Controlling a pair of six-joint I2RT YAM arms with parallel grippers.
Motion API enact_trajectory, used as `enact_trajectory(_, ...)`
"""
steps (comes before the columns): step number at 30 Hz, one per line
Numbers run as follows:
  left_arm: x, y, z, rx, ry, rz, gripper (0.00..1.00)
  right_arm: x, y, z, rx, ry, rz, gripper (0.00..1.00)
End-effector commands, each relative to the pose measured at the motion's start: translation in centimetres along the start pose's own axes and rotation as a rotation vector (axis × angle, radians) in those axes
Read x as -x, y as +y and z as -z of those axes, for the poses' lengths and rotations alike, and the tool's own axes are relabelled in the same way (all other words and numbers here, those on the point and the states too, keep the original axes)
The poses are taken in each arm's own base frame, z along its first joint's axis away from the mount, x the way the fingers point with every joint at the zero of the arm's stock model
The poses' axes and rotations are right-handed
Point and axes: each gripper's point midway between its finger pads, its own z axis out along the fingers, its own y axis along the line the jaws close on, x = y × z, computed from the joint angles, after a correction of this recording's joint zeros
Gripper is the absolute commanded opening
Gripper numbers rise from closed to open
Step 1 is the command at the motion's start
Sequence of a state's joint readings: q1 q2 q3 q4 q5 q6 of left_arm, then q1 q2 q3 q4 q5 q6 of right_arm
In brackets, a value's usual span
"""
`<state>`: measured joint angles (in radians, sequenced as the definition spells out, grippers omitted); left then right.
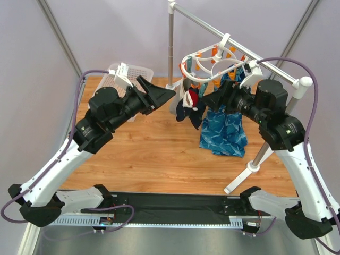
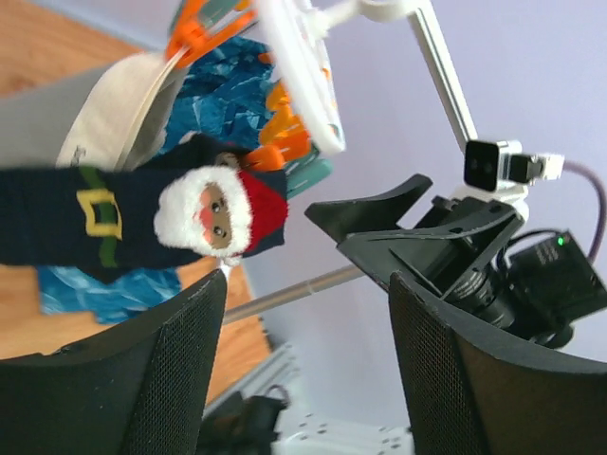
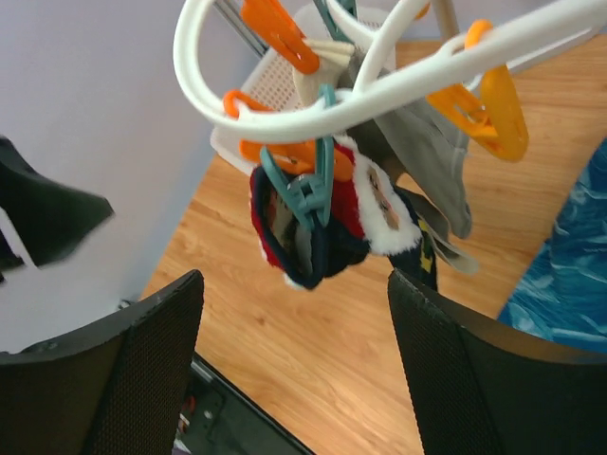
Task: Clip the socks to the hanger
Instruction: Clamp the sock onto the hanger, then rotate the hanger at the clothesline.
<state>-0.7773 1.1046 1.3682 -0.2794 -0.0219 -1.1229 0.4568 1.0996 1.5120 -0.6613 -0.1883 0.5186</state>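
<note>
Wooden tabletop [image 1: 154,154], lilac walls [image 1: 106,32] behind, bears the rail stand [image 1: 170,48] with hanger [image 1: 184,65].

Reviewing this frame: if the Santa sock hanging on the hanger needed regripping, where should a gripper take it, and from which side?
The Santa sock is probably best taken at its free lower end, level from the left gripper's side. It hangs limp from a teal peg, and the hanger's ring and pegs crowd its top.

Pale lilac walls [image 1: 106,32] enclose a warm wooden tabletop [image 1: 154,154] (evenly lit) bearing a grey rail stand [image 1: 170,48]
</note>
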Motion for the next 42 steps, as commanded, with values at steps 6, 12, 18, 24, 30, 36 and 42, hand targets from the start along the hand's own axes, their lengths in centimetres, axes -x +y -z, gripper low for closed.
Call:
enact_trajectory(6, -3.6, 4.7, 3.9, 0.060, 0.228, -0.411, 0.72, -3.0, 3.2, 6.4, 0.151, 0.165, 0.193, 0.72)
enact_trajectory(12, -2.3, 7.3, 7.3, 0.152, 0.182, -0.484, 0.73, -7.7, 11.3, 4.4, 0.318, 0.271, 0.277, 0.69)
enact_trajectory(18, -2.3, 7.6, 10.9, 0.142, 0.142, -0.462, 0.73, -9.2, 10.3, -4.2, 0.177, 0.142, 0.303, 0.66)
enact_trajectory(24, -3.4, 9.8, 13.5, 0.184, 0.152, -0.418, 0.73, -8.8, 2.7, -9.8, -0.181, 0.012, 0.310, 0.69)
enact_trajectory(30, -3.8, 10.7, 15.0, 0.182, 0.140, -0.404, 0.73, -5.3, -8.3, -7.2, -0.412, -0.141, 0.198, 0.69)
enact_trajectory(36, -4.2, 12.4, 15.1, 0.225, 0.138, -0.406, 0.73, -4.2, -11.6, -1.9, -0.458, -0.192, 0.207, 0.74)
enact_trajectory(42, -4.8, 13.2, 15.1, 0.223, 0.143, -0.398, 0.72, -6.0, -12.0, 1.7, -0.436, -0.149, 0.186, 0.79)
